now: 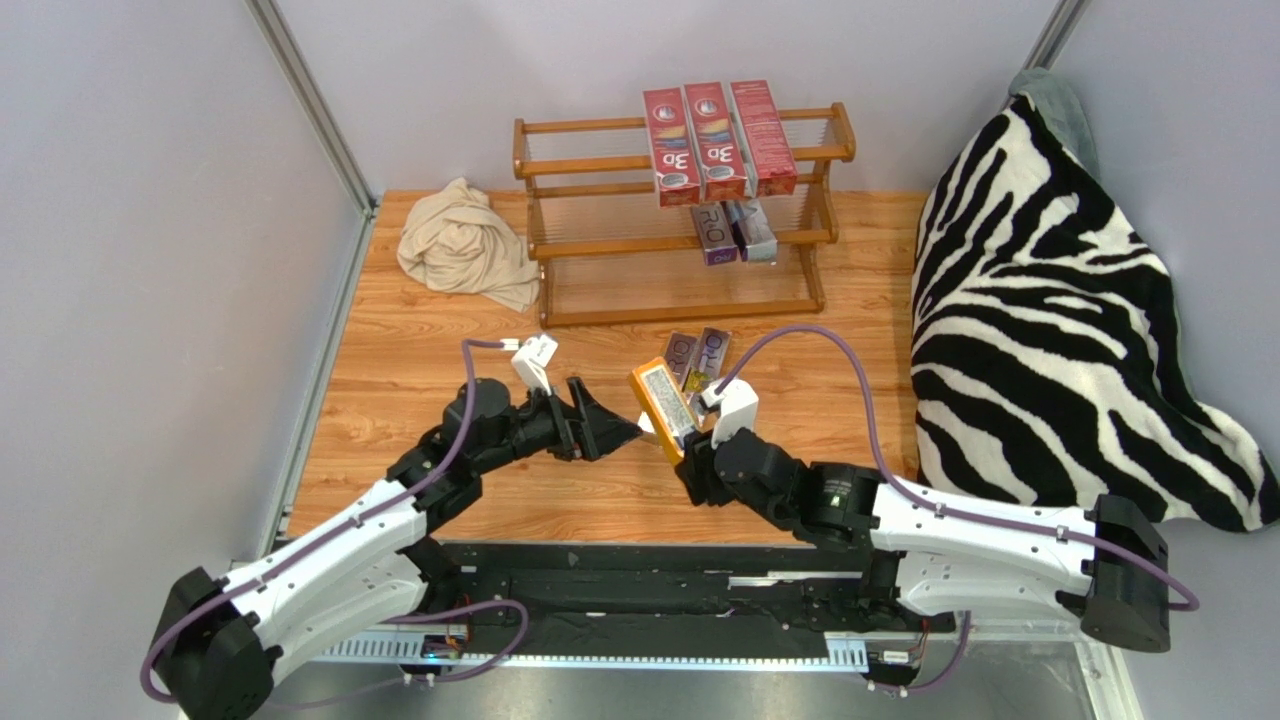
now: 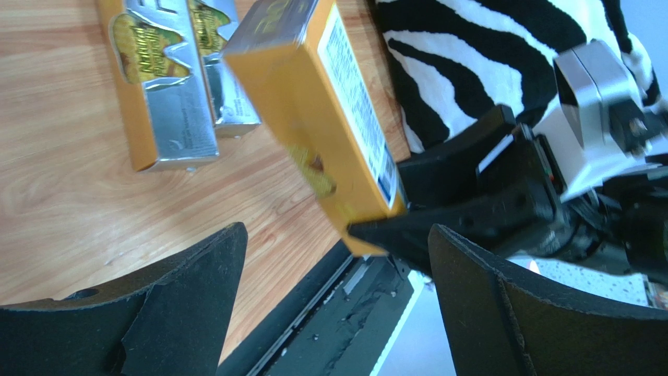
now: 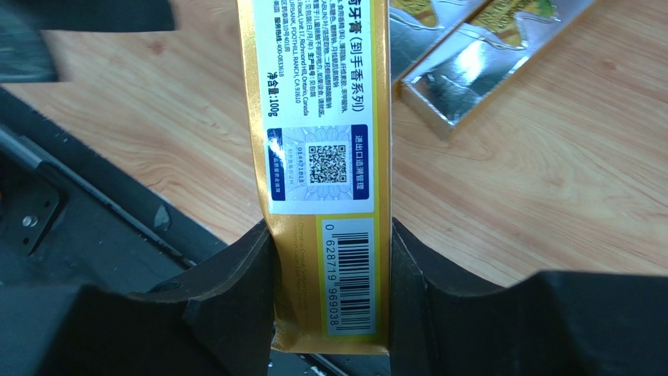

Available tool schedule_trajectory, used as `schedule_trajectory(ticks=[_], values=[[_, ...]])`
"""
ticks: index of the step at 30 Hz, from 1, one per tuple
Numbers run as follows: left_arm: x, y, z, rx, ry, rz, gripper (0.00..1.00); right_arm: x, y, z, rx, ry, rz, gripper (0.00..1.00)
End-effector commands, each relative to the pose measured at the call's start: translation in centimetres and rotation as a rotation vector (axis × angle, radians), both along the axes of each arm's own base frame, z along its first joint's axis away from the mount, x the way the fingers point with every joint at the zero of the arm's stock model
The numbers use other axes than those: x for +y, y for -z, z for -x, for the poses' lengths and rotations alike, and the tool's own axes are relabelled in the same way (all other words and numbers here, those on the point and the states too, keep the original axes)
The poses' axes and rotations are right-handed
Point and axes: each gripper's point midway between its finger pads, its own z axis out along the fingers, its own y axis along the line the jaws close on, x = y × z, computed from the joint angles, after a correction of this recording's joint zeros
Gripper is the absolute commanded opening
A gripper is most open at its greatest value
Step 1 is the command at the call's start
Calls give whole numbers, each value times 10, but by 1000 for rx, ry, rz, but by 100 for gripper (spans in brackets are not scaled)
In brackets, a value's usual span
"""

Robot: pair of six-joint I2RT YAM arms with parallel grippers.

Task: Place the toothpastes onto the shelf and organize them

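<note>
The right gripper (image 3: 329, 290) pinches the orange carton (image 3: 321, 117) by its near end; it may pivot; the left gripper (image 2: 337, 305) gapes empty beside it.

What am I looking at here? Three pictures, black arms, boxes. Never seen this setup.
Two robot arms are bolted at the near edge of a wooden table. One picture looks down from above; the other two come from cameras on each wrist. The right tool grips an orange toothpaste box at its barcode end. The left tool is open and empty, facing that box. Two more boxes lie on the table, five sit on the wooden shelf, and a beige cloth and a zebra blanket lie at the sides.
</note>
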Motion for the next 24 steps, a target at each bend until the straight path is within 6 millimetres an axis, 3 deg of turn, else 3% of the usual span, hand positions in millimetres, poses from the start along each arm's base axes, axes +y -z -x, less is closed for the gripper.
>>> schedule_trajectory(ticks=[1,7,15,20,24], values=[[-24,-34,-10,-70,21,76,95,32,-41,3,-94,-37,-123,31],[-46,-23,-9,-41,62,30,93,40,-51,14,-109,-69,-147,31],[-48,-26,-14,-53,39,46,85,39,-61,21,-125,-88,-190,31],[-51,-32,-12,-71,52,91,71,41,-70,27,-125,-114,-241,32],[-55,-38,-8,-82,90,112,60,40,-70,28,-120,-117,-243,44]])
